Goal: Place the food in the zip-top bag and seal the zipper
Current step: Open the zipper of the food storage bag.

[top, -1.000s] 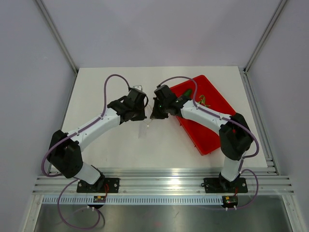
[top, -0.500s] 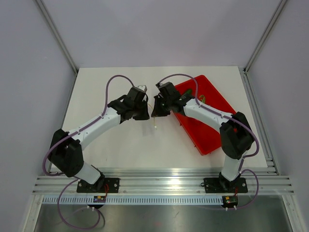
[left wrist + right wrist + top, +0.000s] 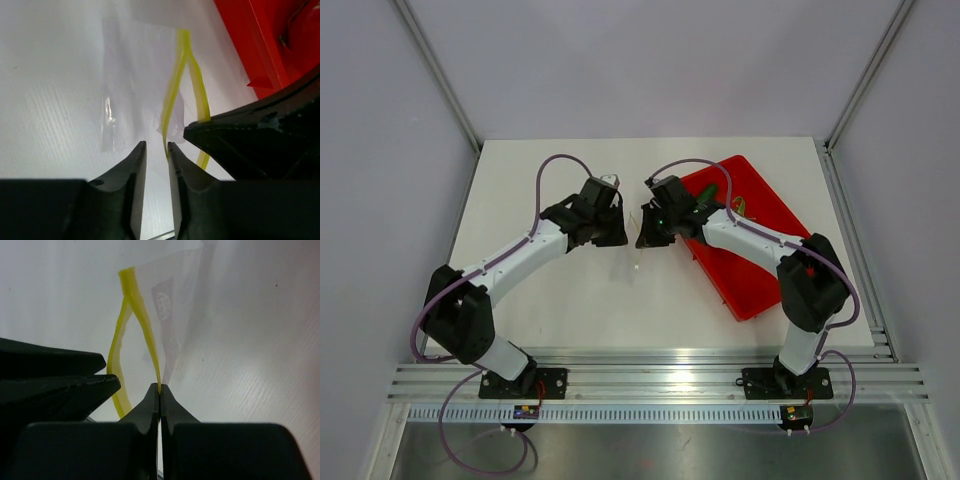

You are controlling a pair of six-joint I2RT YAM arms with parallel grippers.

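Top external, right end effector [image 3: 642,238] pinching zipper [image 3: 139,315]

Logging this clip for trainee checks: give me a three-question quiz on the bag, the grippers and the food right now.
1. True or false: the zipper of the zip-top bag is pressed shut along its whole length.
2. Which gripper is clamped on a zipper strip? A. left gripper B. right gripper C. both
3. Where does the cucumber-like food lie?
Key: 1. False: its two yellow strips stand apart. 2. B; the left gripper is open. 3. In the red tray, not in the bag.
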